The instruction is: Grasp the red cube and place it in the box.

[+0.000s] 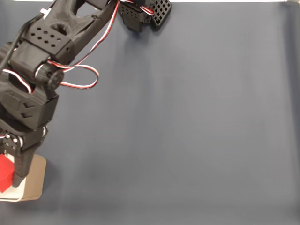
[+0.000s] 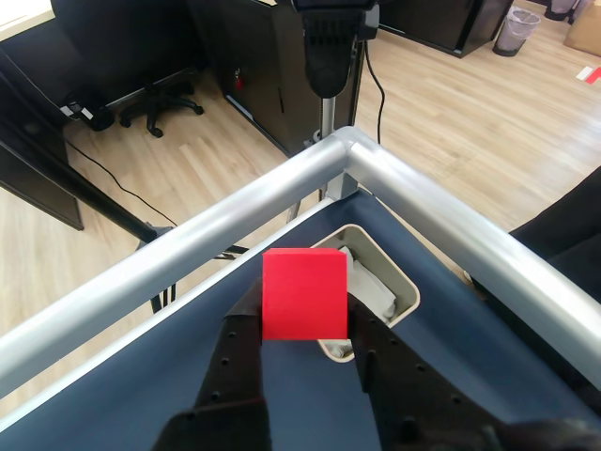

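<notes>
Holding the red cube [image 2: 304, 293] clamped between the fingers [image 2: 240, 324] above the box [image 2: 406, 291]; centre it over the opening before releasing.

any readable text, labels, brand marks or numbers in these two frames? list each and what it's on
None readable.
Red cube, held in the pincer: plain faces, no marking.
Box: no print visible.
Arm housing: moulded chevron shapes, no letters.
Red strip on the floor: too small to tell.
</notes>
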You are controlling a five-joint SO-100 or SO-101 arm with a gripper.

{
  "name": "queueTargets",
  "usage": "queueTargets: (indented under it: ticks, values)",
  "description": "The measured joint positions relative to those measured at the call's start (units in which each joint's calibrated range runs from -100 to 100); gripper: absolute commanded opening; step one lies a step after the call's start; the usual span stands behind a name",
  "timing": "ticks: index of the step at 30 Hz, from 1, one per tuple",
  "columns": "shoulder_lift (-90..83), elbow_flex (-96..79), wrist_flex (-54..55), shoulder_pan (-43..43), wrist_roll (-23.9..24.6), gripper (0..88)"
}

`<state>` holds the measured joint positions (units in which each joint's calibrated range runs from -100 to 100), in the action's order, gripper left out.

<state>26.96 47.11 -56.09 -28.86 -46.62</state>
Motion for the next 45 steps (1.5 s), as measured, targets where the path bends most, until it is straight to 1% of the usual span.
queueTargets:
  ticks: [18, 45]
  values:
    - [3.4, 3.1, 0.9, -2.8, 0.0, 0.0]
    - [4.6, 3.1, 1.8, -3.3, -0.4, 0.0]
